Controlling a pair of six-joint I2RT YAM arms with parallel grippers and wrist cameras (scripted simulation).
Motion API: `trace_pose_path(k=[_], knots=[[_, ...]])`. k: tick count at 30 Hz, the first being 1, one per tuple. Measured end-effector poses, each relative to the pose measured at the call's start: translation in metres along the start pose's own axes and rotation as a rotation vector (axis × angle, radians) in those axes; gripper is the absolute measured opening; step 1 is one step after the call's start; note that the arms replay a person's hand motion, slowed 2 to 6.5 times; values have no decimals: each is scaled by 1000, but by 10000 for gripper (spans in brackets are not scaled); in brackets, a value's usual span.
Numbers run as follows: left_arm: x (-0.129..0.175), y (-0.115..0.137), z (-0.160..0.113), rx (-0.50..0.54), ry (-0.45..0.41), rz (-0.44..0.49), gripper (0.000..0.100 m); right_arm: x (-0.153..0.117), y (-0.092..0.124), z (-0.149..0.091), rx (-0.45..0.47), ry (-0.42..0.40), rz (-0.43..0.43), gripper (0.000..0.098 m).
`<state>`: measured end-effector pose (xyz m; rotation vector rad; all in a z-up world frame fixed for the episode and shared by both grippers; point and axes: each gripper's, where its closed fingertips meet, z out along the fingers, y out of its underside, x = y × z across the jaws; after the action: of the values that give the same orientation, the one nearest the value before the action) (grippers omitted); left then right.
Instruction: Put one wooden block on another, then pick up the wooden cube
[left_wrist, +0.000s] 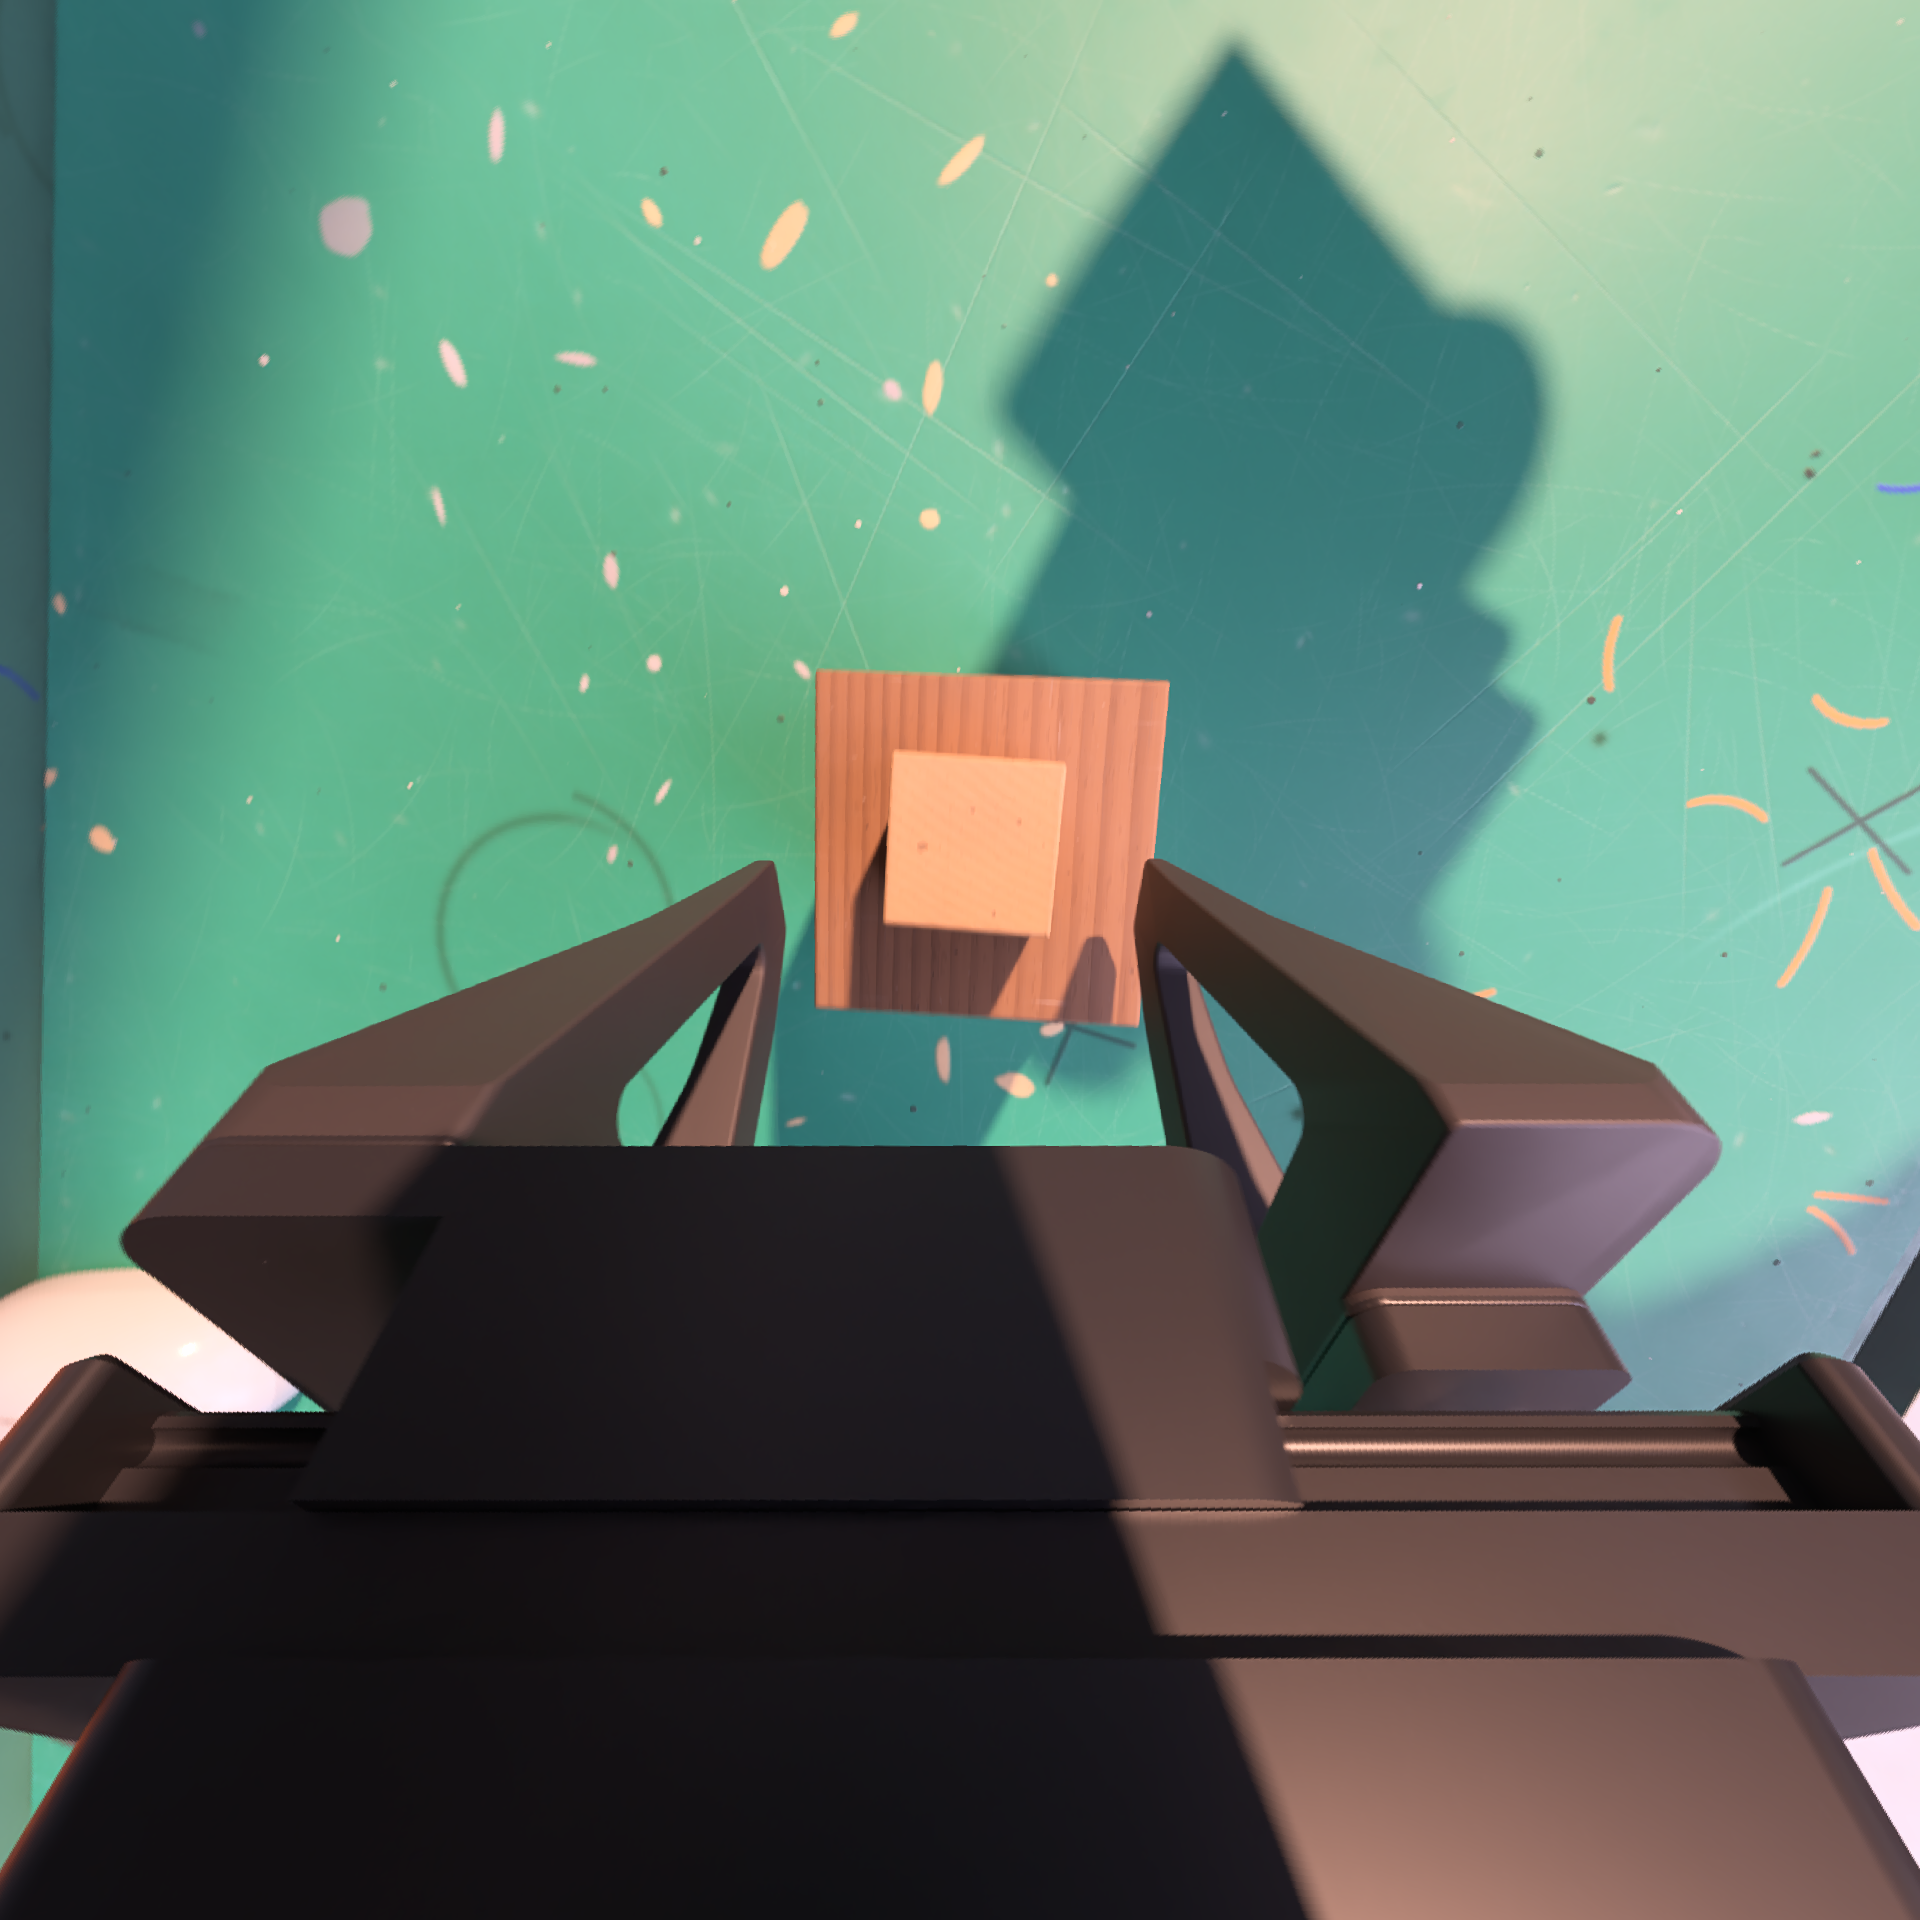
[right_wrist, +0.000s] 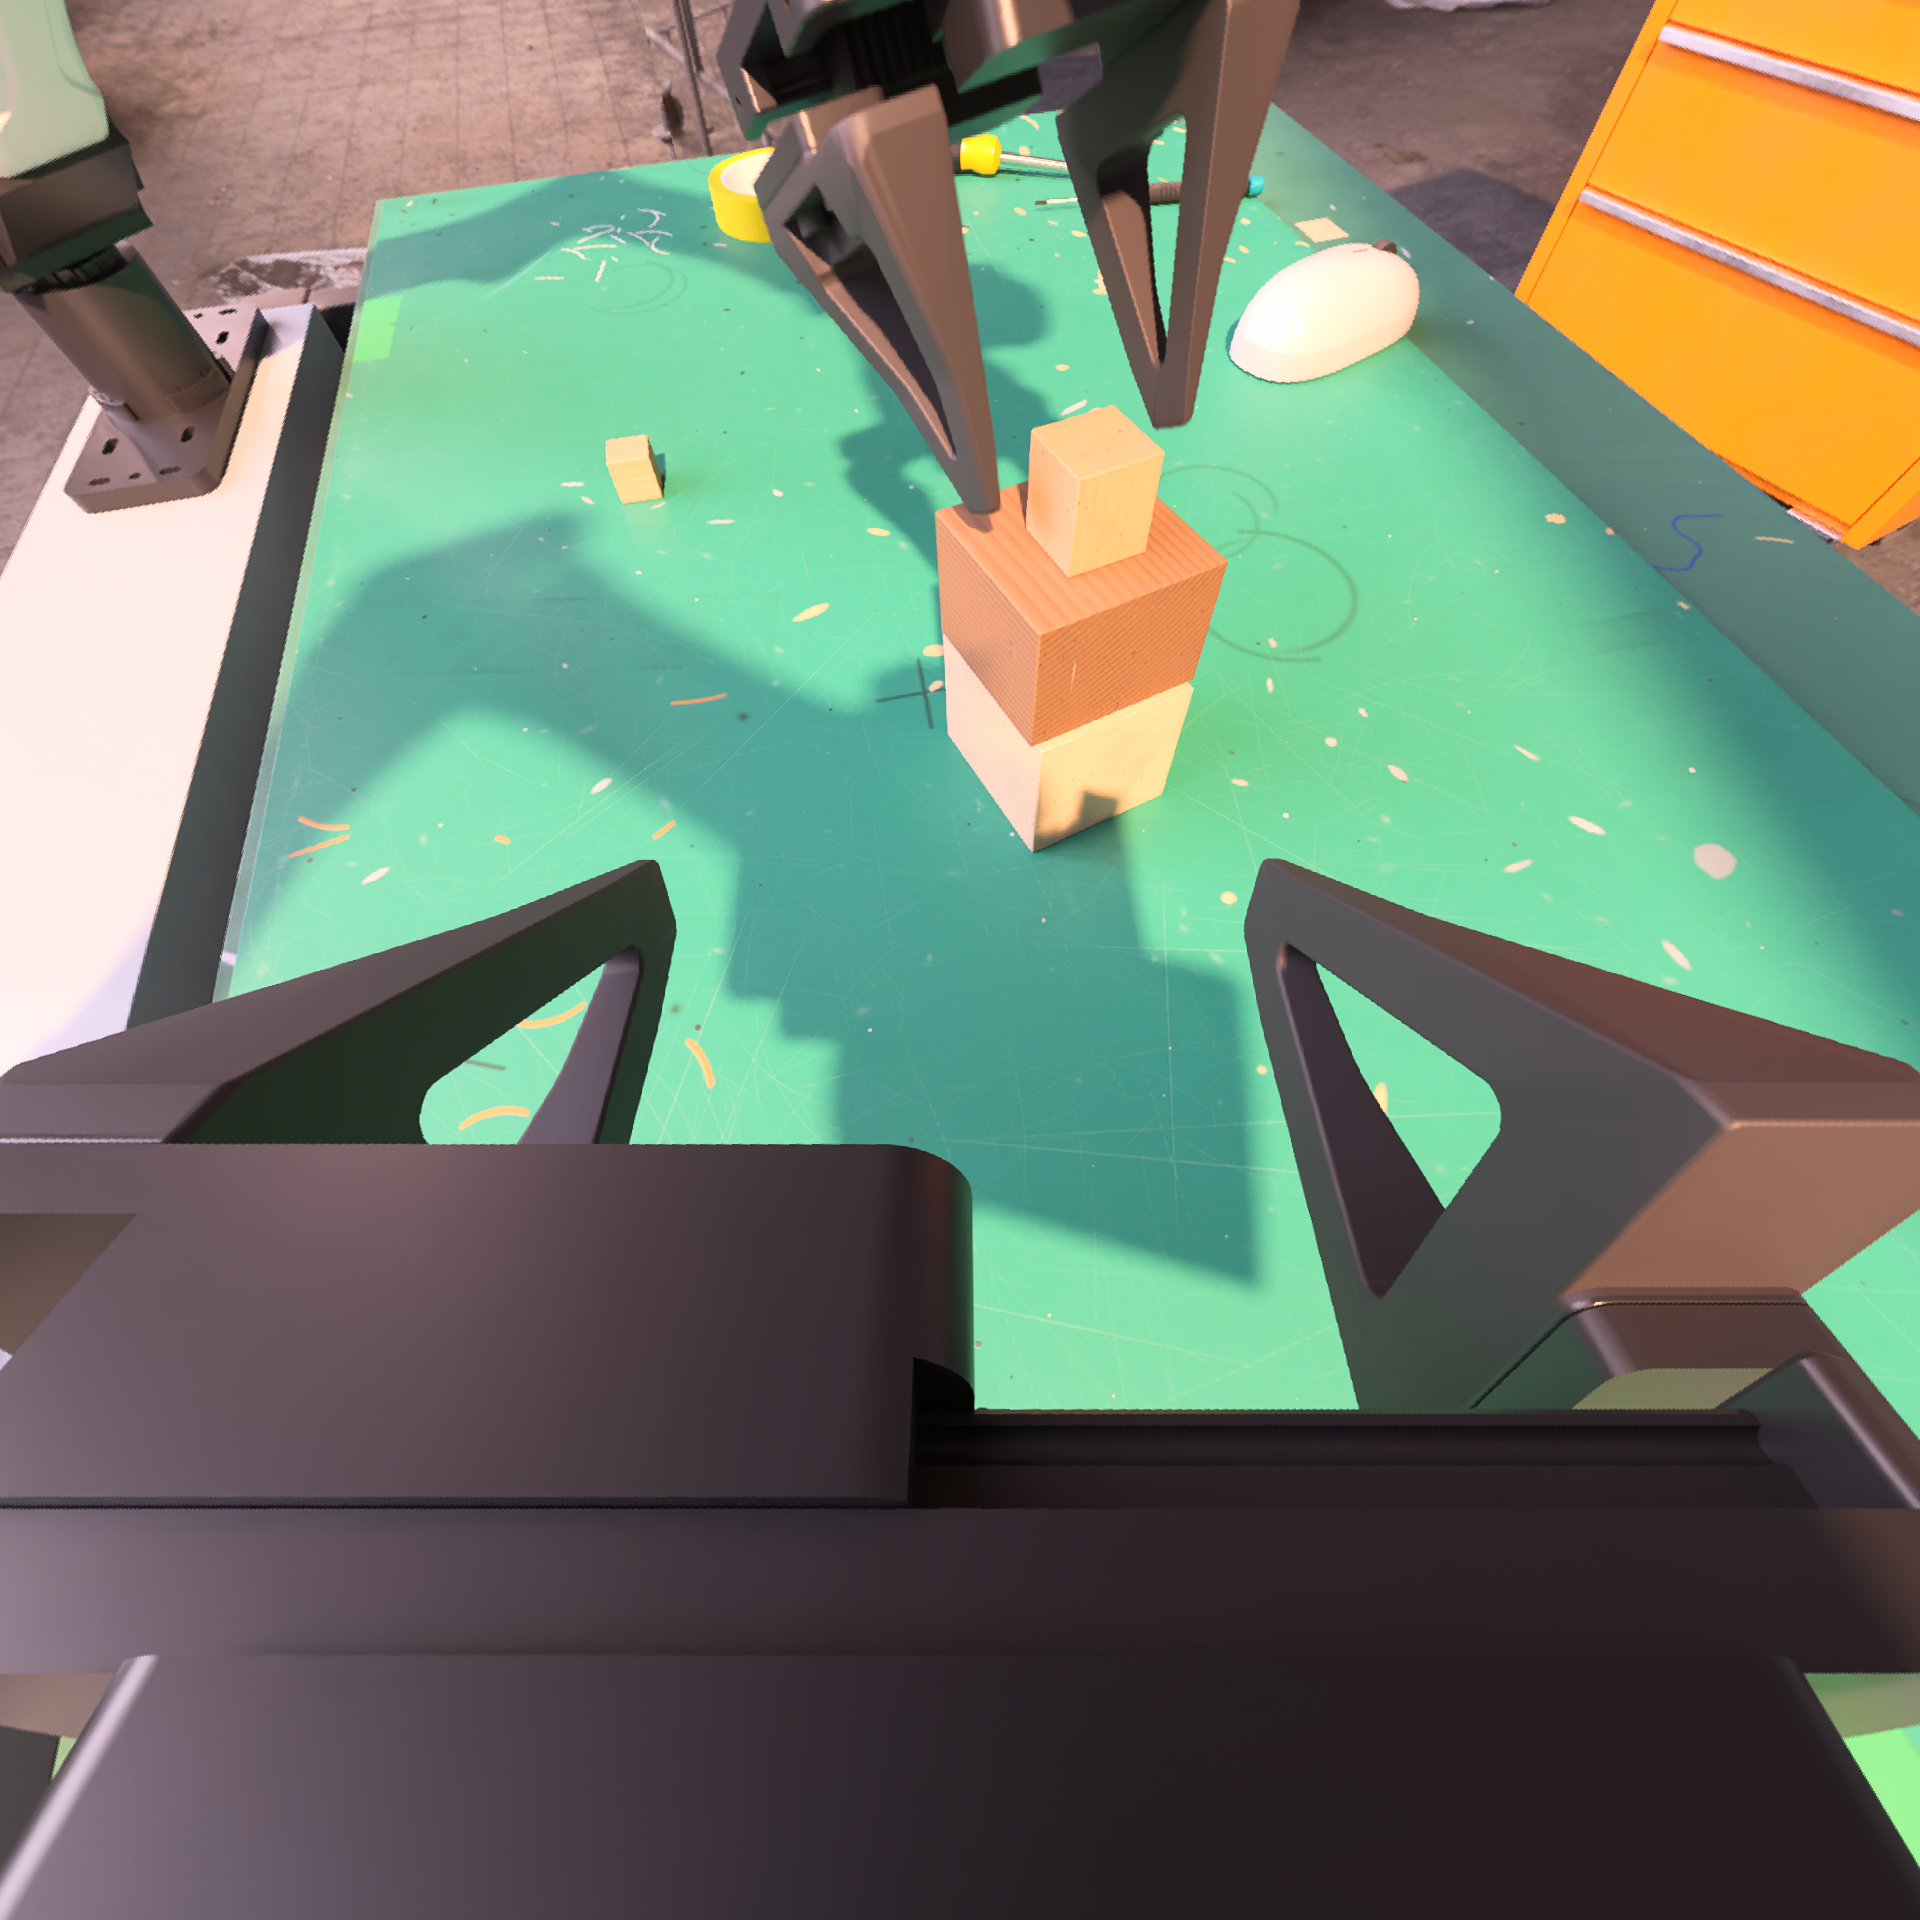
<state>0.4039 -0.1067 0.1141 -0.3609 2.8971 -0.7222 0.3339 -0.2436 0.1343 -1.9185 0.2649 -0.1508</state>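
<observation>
A stack of three wooden blocks stands mid-table: a pale bottom block (right_wrist: 1070, 769), a brown middle block (right_wrist: 1081, 634) and a small pale block (right_wrist: 1091, 488) on top. From above, the left wrist view shows the small block (left_wrist: 975, 842) lying on the brown block (left_wrist: 1117, 790). My left gripper (left_wrist: 958, 868) is open and points straight down, with one finger on either side of the small top block and a gap to each; it also shows in the right wrist view (right_wrist: 1075, 457). My right gripper (right_wrist: 961, 873) is open and empty, in front of the stack. A small wooden cube (right_wrist: 634, 468) sits alone at the left.
On the green mat (right_wrist: 520, 644) a white rounded object (right_wrist: 1325, 312) lies at the back right, and a yellow tape roll (right_wrist: 738, 192) and a screwdriver (right_wrist: 982, 154) lie at the far edge. An orange drawer cabinet (right_wrist: 1766, 239) stands to the right. An arm base (right_wrist: 135, 343) stands at the left.
</observation>
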Motion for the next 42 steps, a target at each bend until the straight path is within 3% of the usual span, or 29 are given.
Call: trace_pose_path(k=[9, 21, 32, 37, 42], knots=[[3, 29, -41, -23, -164, -69, 661, -1, -1, -1, 7, -4, 2, 940], [18, 105, -89, -129, -482, -277, 654, -3, -2, 1, 10, -11, 3, 940], [40, 153, -122, 31, -815, -549, 561, -7, -3, 2, 9, -15, -3, 940], [54, 169, -122, 124, -897, -653, 518, -8, -3, 4, 8, -19, -3, 940], [65, 184, -115, 152, -945, -722, 475, -9, -2, 7, 4, -23, -7, 940]])
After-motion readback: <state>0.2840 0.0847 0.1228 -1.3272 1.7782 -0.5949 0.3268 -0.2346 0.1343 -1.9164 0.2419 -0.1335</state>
